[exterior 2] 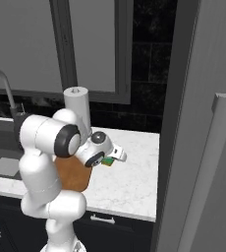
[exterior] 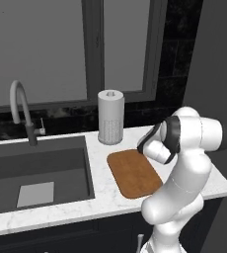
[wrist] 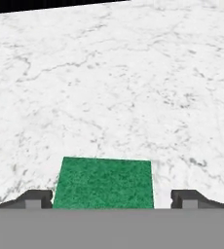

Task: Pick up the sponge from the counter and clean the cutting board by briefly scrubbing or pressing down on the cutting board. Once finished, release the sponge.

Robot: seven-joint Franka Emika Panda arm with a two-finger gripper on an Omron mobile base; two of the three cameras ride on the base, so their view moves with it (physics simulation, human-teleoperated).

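Where bent low, pincer (wrist: pixel 111 198) astride sponge (wrist: pixel 104 183)

Arm bent forward, wrist low; fingers (wrist: pixel 36 198) spread wide apart.

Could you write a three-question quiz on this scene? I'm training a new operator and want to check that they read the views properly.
1. True or false: the sponge lies on the cutting board.
2. What stands behind the board? A) kettle B) paper towel roll C) pot
3. In the hand view, the pincer fingertips sit on either side of the ____.

Key: 1 false, it lies on the counter; 2 B; 3 sponge.
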